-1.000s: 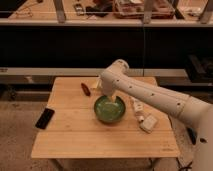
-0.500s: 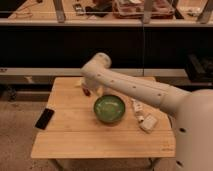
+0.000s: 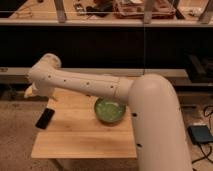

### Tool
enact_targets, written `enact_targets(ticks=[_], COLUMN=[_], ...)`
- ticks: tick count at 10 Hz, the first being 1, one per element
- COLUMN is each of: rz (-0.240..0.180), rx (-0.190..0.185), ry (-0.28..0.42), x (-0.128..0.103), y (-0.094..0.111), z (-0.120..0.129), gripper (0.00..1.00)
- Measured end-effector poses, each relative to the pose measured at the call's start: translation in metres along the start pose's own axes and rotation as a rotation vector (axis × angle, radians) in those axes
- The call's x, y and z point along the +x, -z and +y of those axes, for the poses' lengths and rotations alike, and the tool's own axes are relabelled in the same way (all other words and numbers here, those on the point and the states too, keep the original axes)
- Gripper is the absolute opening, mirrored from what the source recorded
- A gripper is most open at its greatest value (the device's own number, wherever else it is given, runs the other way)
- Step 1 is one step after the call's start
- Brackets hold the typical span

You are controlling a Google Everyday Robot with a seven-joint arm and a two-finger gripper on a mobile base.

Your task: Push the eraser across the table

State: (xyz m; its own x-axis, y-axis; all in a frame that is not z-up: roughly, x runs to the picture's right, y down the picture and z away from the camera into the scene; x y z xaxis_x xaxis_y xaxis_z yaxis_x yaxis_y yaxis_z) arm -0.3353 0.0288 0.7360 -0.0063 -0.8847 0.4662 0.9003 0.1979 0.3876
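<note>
**Drop in behind the eraser, then shove toward the right edge**

Find the claw (image 3: 41,96) hanging over the far left corner of the desk (image 3: 85,142), prongs spread apart and gripping nothing. Spot the eraser (image 3: 45,118) a little nearer along the left edge, lying flat and seemingly poking slightly past that edge. Judge the step in hand as lining up for the push.

Bring the claw down outside the left edge, on the eraser's outer side. Go low enough to meet its thin flank rather than ride over the top. Push toward the right edge in one steady, level stroke, square to the long side to avoid spinning it. Aim closer to the front edge than the green bowl (image 3: 110,110), sitting mid-desk toward the right, to skip a collision. Beware nudging from the inner side: likely to tip the eraser off the desk.
</note>
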Motion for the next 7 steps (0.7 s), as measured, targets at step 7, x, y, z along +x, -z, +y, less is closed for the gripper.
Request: enact_targets(ticks=[7], rz=[0.029], rx=[0.082], ry=[-0.066], x=[0.011], y=[-0.019], z=[-0.030], gripper=[0.45])
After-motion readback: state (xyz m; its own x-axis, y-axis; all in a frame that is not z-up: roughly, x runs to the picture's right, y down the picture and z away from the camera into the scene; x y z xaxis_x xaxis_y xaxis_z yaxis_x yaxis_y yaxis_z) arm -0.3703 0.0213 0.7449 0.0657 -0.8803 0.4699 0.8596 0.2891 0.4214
